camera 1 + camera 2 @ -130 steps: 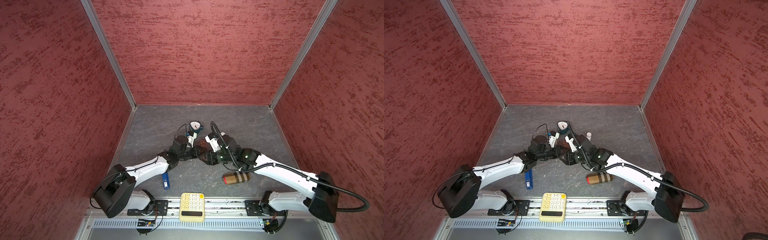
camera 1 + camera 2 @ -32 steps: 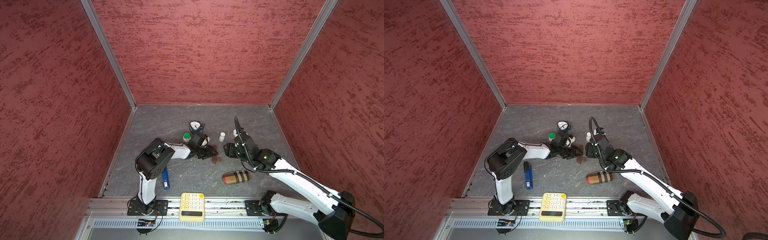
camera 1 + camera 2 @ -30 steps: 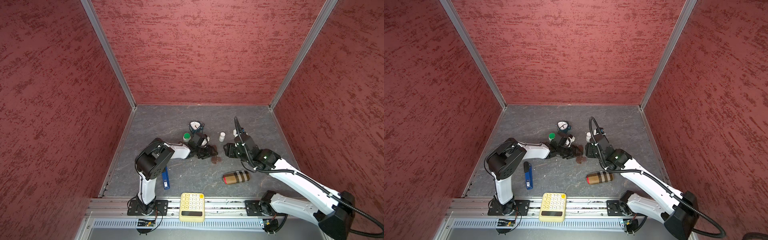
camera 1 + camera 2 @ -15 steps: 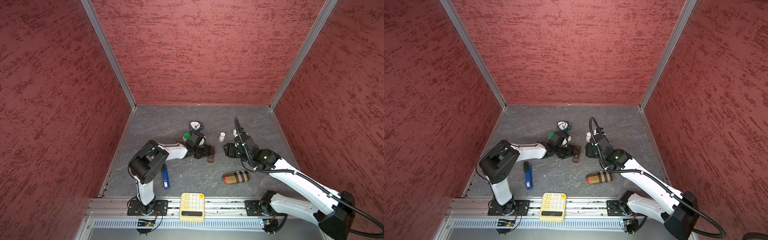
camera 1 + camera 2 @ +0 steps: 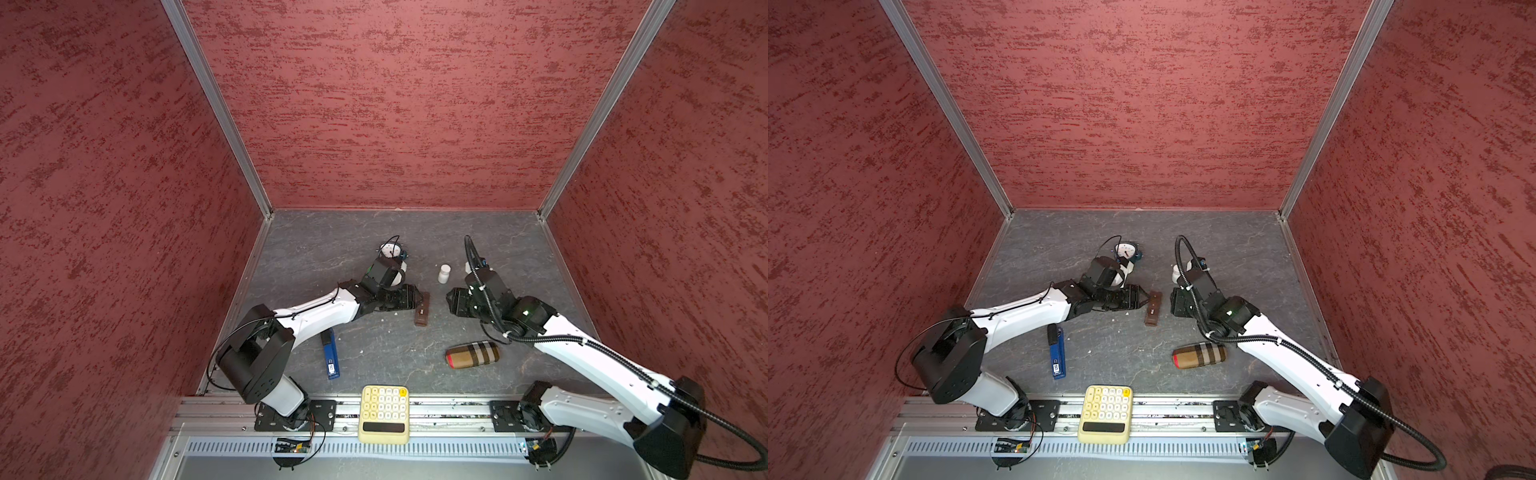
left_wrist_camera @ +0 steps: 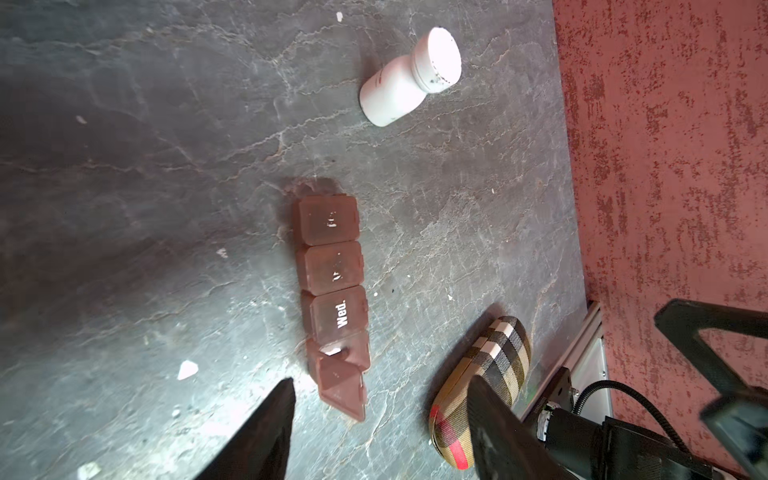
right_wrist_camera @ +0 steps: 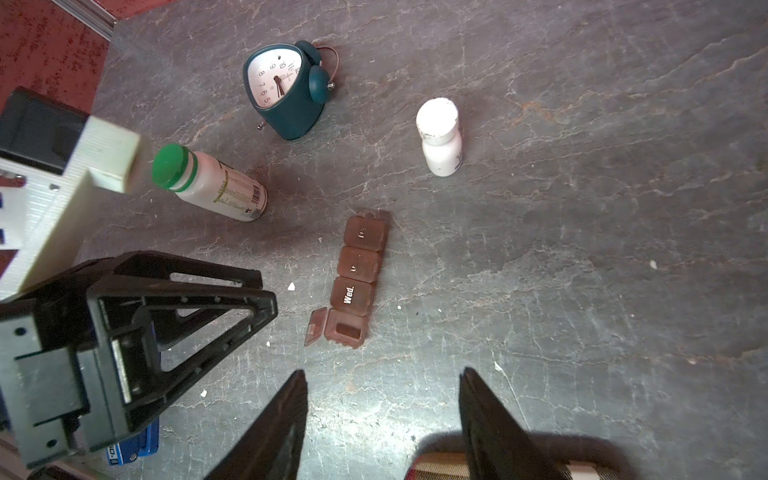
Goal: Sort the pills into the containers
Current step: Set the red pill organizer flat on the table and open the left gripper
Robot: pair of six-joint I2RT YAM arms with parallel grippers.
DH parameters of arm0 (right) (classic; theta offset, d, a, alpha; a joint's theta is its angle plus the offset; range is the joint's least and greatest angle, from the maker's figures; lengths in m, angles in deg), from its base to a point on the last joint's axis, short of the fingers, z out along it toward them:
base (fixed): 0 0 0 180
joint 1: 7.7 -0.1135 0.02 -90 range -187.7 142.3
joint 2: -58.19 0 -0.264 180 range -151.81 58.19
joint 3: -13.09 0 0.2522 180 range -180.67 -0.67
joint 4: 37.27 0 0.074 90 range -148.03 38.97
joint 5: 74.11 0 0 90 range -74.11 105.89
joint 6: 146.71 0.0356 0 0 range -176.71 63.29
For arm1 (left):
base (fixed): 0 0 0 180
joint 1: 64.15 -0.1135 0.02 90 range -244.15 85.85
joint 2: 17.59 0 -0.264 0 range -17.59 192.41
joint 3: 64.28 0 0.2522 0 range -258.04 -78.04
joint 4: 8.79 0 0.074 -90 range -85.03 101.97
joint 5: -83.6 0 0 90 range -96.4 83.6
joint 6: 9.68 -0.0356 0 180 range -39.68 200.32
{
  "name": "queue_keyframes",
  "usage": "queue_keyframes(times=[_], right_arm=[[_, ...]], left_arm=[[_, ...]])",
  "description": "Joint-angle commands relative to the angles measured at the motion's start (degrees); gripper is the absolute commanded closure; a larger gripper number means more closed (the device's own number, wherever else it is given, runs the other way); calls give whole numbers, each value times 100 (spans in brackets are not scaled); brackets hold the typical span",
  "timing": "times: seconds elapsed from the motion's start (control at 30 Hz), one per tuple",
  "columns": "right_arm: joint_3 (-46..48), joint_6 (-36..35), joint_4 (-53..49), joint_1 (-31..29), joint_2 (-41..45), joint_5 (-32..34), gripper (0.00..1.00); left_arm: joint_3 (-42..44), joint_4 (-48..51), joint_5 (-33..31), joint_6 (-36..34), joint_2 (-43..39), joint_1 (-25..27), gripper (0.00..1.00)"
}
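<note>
The brown pill box [image 5: 422, 309] lies flat on the table [image 5: 332, 249], long axis pointing away from the robot, opened cell [image 7: 347, 330] nearest it, just beside the left gripper [image 6: 380, 384], parted and empty; the right gripper [image 7: 382, 372], likewise parted and empty, sits farther off.

The containers [image 5: 422, 309] are one flat dark-brown plastic strip of four square compartments, lying near the middle of the tabletop [image 5: 374, 353], lengthwise from back edge toward front edge. Three are shut, one marked "Wed."; the end compartment nearest the front edge has its lid [image 7: 315, 327] flipped open.
</note>
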Motion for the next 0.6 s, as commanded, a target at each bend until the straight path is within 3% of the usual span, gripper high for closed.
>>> queue_keyframes(times=[0.0, 0.37, 0.57], right_arm=[[-115, 107, -64, 48, -20, -114, 42], [-143, 125, -37, 61, -100, -253, 42], [-142, 107, -71, 63, -95, -238, 42]], left_arm=[[52, 340, -135, -209, -214, 28, 32], [-440, 599, -69, -270, 750, 336, 30], [-602, 895, -179, -346, 1038, 316, 37]])
